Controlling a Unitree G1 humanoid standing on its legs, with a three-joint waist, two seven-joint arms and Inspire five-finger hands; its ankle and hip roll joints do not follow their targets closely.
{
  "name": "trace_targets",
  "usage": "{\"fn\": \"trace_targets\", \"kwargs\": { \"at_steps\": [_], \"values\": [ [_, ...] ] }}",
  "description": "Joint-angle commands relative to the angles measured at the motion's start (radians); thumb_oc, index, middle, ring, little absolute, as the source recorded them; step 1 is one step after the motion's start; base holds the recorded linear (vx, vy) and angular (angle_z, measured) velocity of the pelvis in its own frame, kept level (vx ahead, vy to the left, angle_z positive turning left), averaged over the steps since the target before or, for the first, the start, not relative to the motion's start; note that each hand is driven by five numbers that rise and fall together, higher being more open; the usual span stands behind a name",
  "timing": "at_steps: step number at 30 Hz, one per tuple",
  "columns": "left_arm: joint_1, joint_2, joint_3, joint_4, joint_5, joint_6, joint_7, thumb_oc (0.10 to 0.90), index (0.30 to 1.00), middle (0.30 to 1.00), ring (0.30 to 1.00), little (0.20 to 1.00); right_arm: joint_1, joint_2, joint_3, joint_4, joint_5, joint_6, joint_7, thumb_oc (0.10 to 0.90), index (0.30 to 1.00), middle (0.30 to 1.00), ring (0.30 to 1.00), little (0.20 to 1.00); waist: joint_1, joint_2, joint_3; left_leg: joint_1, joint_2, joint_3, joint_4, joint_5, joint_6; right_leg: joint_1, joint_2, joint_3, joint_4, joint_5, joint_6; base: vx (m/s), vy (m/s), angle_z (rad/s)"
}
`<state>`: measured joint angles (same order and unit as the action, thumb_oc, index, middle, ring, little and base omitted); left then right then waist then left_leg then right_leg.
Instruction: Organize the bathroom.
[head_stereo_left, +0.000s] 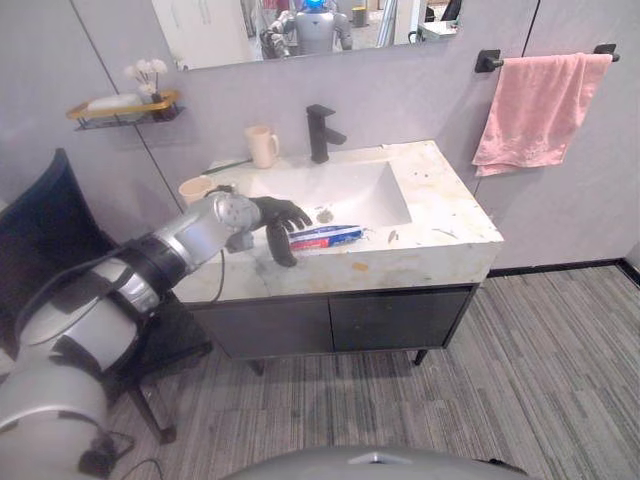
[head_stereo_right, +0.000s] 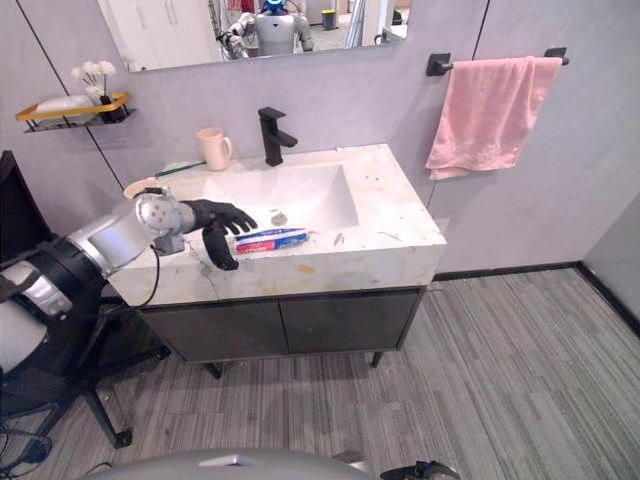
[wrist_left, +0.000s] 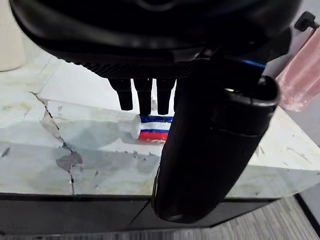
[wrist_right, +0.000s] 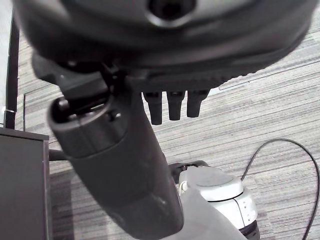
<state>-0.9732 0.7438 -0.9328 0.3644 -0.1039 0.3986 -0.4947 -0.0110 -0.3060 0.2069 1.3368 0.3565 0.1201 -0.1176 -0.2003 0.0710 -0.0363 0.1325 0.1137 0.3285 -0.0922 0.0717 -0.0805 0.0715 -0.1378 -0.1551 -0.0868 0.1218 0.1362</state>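
Observation:
A red, white and blue toothpaste tube (head_stereo_left: 325, 237) lies flat on the marble counter (head_stereo_left: 440, 225), along the front rim of the sink basin (head_stereo_left: 340, 190). My left hand (head_stereo_left: 280, 218) hovers at the tube's left end, fingers spread and straight, thumb pointing down at the counter just left of it. From the left wrist the tube (wrist_left: 152, 130) shows past the straight fingers of that open hand (wrist_left: 215, 140), which holds nothing. My right hand (wrist_right: 125, 165) hangs over the striped floor, fingers relaxed and empty.
A cream mug (head_stereo_left: 262, 146) and black faucet (head_stereo_left: 322, 132) stand at the counter's back. A beige cup (head_stereo_left: 195, 188) sits at its left edge. A pink towel (head_stereo_left: 535, 110) hangs on the back wall, right of the mirror. A small wall shelf (head_stereo_left: 125, 108) and a black chair (head_stereo_left: 50, 225) are to the left.

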Motion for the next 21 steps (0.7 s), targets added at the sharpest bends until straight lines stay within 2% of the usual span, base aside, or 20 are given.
{"fn": "trace_targets", "kwargs": {
  "at_steps": [1, 8, 15, 21],
  "values": [
    [-0.212, 0.042, 0.051, 0.093, 0.072, -0.017, 0.028, 0.800, 0.900, 0.900, 0.900, 0.900, -0.067, -0.034, 0.023, 0.027, -0.047, -0.017, -0.010, 0.800, 0.900, 0.900, 0.900, 0.900, 0.002, 0.000, 0.038, 0.064, -0.058, -0.017, 0.007, -0.107, 0.063, 0.036, 0.023, 0.023, 0.024, -0.083, 0.029, 0.00, 0.000, 0.00],
    [-0.212, 0.038, 0.058, 0.098, 0.087, -0.018, 0.028, 0.800, 0.900, 0.900, 0.900, 0.900, -0.060, -0.028, 0.020, 0.028, -0.045, -0.022, -0.011, 0.800, 0.900, 0.900, 0.900, 0.900, 0.001, 0.001, 0.037, 0.063, -0.061, -0.016, 0.007, -0.107, 0.066, 0.035, 0.024, 0.024, 0.025, -0.082, 0.029, 0.00, 0.000, 0.00],
    [-0.207, 0.037, 0.057, 0.119, 0.125, -0.048, 0.033, 0.800, 0.900, 0.900, 0.900, 0.900, -0.046, -0.026, 0.016, 0.024, -0.031, -0.029, -0.006, 0.800, 0.900, 0.900, 0.900, 0.900, -0.006, 0.001, 0.033, 0.063, -0.062, -0.011, 0.006, -0.110, 0.067, 0.032, 0.025, 0.028, 0.025, -0.083, 0.030, 0.00, 0.000, 0.00],
    [-0.206, 0.022, 0.071, 0.121, 0.121, -0.041, 0.109, 0.800, 0.900, 0.900, 0.900, 0.900, -0.036, -0.026, 0.018, 0.026, -0.037, -0.035, 0.001, 0.800, 0.900, 0.900, 0.900, 0.900, -0.014, -0.002, 0.033, 0.064, -0.063, -0.006, 0.005, -0.111, 0.069, 0.029, 0.027, 0.032, 0.028, -0.084, 0.029, 0.00, 0.000, 0.00]
  ]
}}
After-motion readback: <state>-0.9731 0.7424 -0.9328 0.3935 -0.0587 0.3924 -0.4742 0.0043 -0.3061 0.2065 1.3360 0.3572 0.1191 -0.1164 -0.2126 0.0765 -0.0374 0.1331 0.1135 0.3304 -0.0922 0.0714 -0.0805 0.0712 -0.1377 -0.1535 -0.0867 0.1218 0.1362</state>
